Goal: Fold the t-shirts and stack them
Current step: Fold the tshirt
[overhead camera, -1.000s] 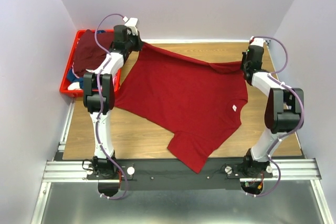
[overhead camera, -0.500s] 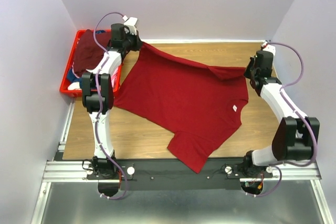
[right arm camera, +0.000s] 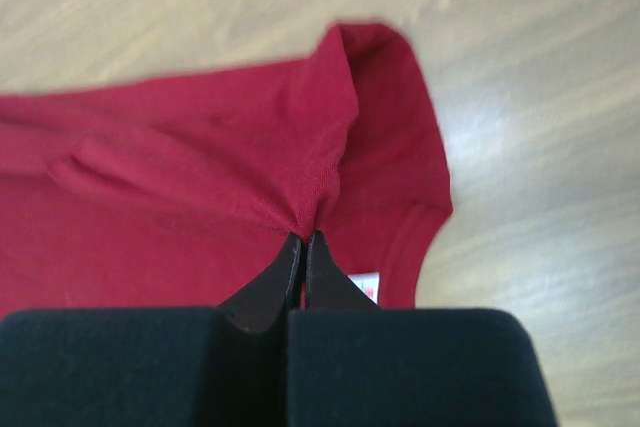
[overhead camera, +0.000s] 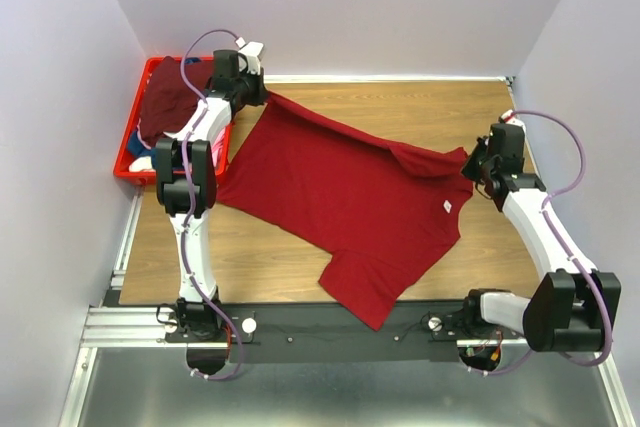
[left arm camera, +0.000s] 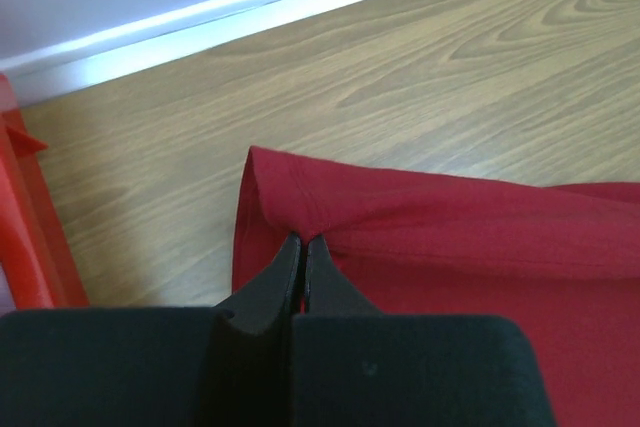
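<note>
Red cloth covers most of the wooden table (overhead camera: 400,97): one bright red t-shirt (overhead camera: 340,197) lies spread and nearly flat at the centre of the top view. Its long axis runs on a slant from about 10 o'clock to about 4 o'clock. The end with the small white label (overhead camera: 447,206) points toward 3 to 4 o'clock, and the straight edge opposite faces 9 to 10 o'clock. One sleeve sticks out toward 6 o'clock and reaches the near edge of the table.

Both grippers are clamped on this shirt. The left gripper (overhead camera: 262,95), at about 11 o'clock, has its fingers pressed together on the far left corner of the cloth. In its wrist view the left gripper (left arm camera: 303,239) pinches a fold just inside the stitched hem, and the corner stands up a little off the wood. The right gripper (overhead camera: 470,157), at about 2 to 3 o'clock, is likewise closed on the far right corner. Its wrist view shows the right gripper (right arm camera: 303,237) nipping a bunched pleat, with the white label just beside the fingertips and a loose flap of cloth beyond them. The far edge of the shirt between the two grips is rumpled near the right one.

One red plastic crate (overhead camera: 127,152) sits at 10 o'clock, on the far left corner of the table. In it lies a dark maroon t-shirt (overhead camera: 170,97) on top, with bits of blue cloth (overhead camera: 140,150) and pale cloth showing beneath it at the near end. How many garments are in the crate cannot be counted.
</note>
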{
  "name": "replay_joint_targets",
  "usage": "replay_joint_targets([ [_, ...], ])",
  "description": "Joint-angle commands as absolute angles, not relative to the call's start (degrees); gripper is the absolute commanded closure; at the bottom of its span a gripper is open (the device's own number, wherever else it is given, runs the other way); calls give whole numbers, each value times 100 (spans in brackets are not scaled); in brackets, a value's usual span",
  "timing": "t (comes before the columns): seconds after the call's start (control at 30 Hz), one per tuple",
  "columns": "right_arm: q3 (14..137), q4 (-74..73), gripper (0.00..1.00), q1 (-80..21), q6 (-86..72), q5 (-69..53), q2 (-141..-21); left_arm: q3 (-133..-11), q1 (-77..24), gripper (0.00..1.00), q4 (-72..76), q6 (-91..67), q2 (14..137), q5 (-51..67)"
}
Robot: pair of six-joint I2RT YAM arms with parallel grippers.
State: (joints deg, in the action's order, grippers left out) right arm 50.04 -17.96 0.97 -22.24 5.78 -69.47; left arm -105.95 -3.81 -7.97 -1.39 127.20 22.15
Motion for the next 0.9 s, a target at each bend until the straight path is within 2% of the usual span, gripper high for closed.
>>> replay_joint_targets([
  [0.0,4720,-2311,99,141,-2390,317,-6724,-10591,-352,100,-1195,104,12665,1802],
  [0.73,3990,-2795,99,141,-2575,-219,-6899,-11012,-580,100,-2373,211,12964,229],
  [0.87,3955,-2804,99,141,-2575,-246,-6987,-11065,-642,96,-2434,237,13016,167],
])
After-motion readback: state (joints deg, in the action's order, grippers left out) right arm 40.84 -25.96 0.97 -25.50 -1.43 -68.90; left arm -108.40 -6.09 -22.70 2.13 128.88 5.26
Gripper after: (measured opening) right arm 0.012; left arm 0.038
